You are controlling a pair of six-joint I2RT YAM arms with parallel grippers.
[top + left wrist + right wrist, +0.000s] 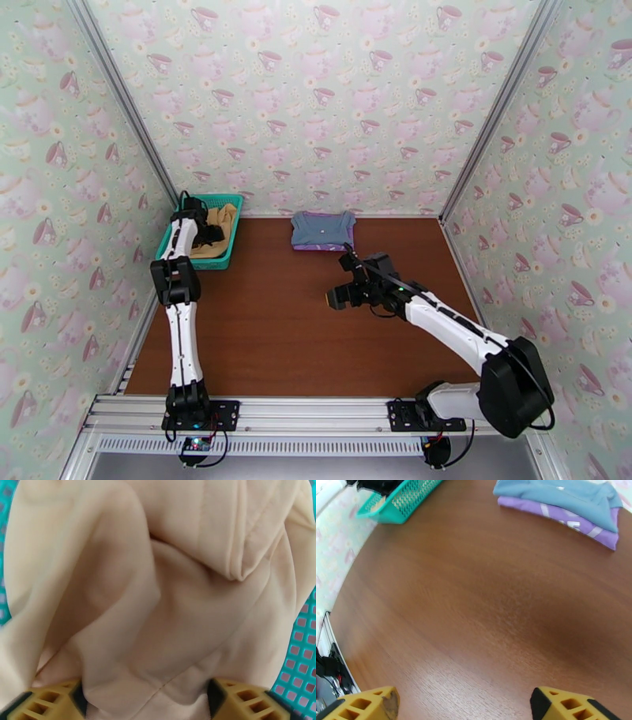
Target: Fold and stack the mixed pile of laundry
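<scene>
Honestly nothing legible anywhere here: the only candidate is the pale print on the purple T-shirt (557, 516), and it's mostly tucked under the grey-blue piece (553, 492), so no letters can be made out.

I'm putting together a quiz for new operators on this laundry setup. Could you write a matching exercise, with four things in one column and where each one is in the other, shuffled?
Things
1. beige garment
2. grey-blue garment
3. purple T-shirt
4. right hand

Places
A. flat on the table at its far edge, under another garment
B. inside the teal basket
C. open, above bare wood
D. folded, on top of another garment

Pairs: 1-B, 2-D, 3-A, 4-C
</scene>
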